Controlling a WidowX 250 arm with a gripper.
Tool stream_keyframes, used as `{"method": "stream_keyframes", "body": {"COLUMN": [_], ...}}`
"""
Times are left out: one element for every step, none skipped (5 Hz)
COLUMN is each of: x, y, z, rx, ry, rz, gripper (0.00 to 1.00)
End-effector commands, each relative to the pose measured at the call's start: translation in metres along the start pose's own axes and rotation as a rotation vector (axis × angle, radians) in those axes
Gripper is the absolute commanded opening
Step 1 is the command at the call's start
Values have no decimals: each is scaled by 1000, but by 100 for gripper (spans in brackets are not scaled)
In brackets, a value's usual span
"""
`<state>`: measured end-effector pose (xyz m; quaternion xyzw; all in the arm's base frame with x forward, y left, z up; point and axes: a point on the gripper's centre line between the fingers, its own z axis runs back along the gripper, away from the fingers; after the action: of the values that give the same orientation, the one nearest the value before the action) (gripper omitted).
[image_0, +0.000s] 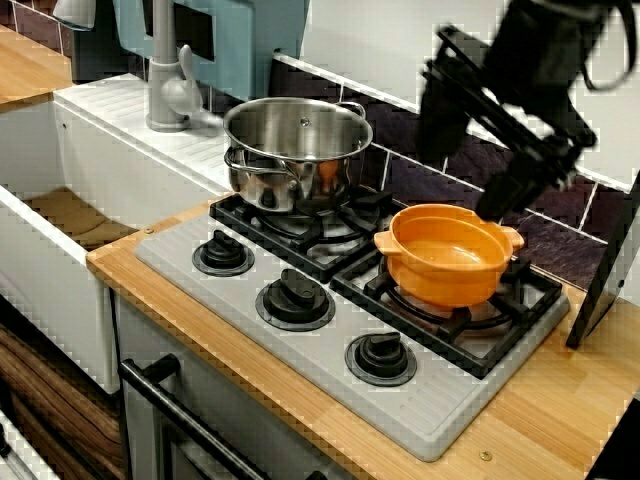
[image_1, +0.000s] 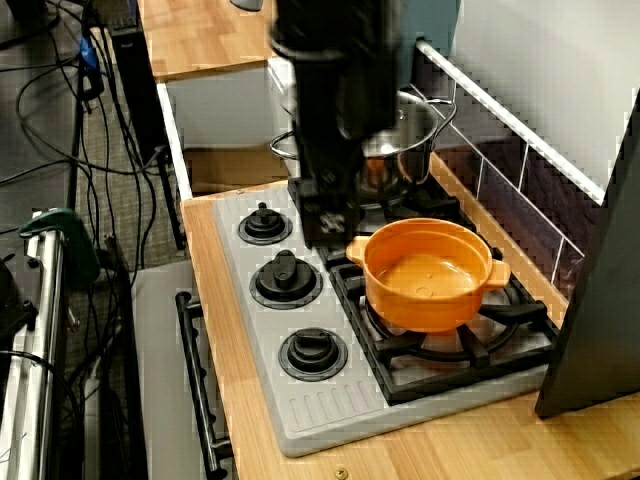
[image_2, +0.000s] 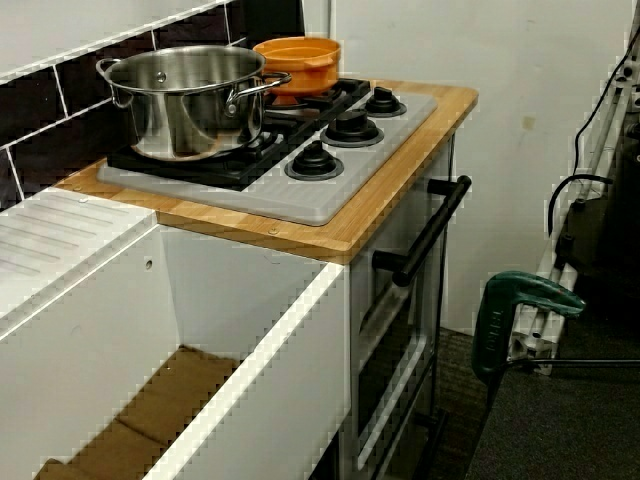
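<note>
An empty orange pot (image_0: 447, 255) with two small handles sits on the right burner of the toy stove (image_0: 300, 330). My black gripper (image_0: 497, 203) hangs by the pot's rim in the front view. In the high view it shows dark and blurred at the pot's left handle (image_1: 332, 225). Its fingers cannot be made out, and I see nothing held in them. A steel pot (image_0: 297, 150) stands on the left rear burner. The sink-side view shows the steel pot (image_2: 190, 98) in front and the orange pot (image_2: 298, 62) behind it, with only a dark shape above.
Three black knobs (image_0: 296, 297) line the stove's front. A grey tap (image_0: 168, 85) and a white sink (image_0: 45, 215) lie to the left. A dark tiled wall (image_0: 560, 235) runs behind. A black panel (image_0: 610, 270) leans at the right. An oven handle (image_2: 430, 232) sticks out below the counter.
</note>
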<state>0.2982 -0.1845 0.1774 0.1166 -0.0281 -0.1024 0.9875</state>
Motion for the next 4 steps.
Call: {"method": "stream_keyframes", "body": {"x": [23, 32, 42, 46], "y": [15, 21, 28, 27], "z": [11, 5, -2, -6], "rx": [-114, -151, -201, -205], "ry": [-97, -135, -182, -231], "rz": [-246, -310, -313, -403], "gripper": [100, 100, 100, 100]}}
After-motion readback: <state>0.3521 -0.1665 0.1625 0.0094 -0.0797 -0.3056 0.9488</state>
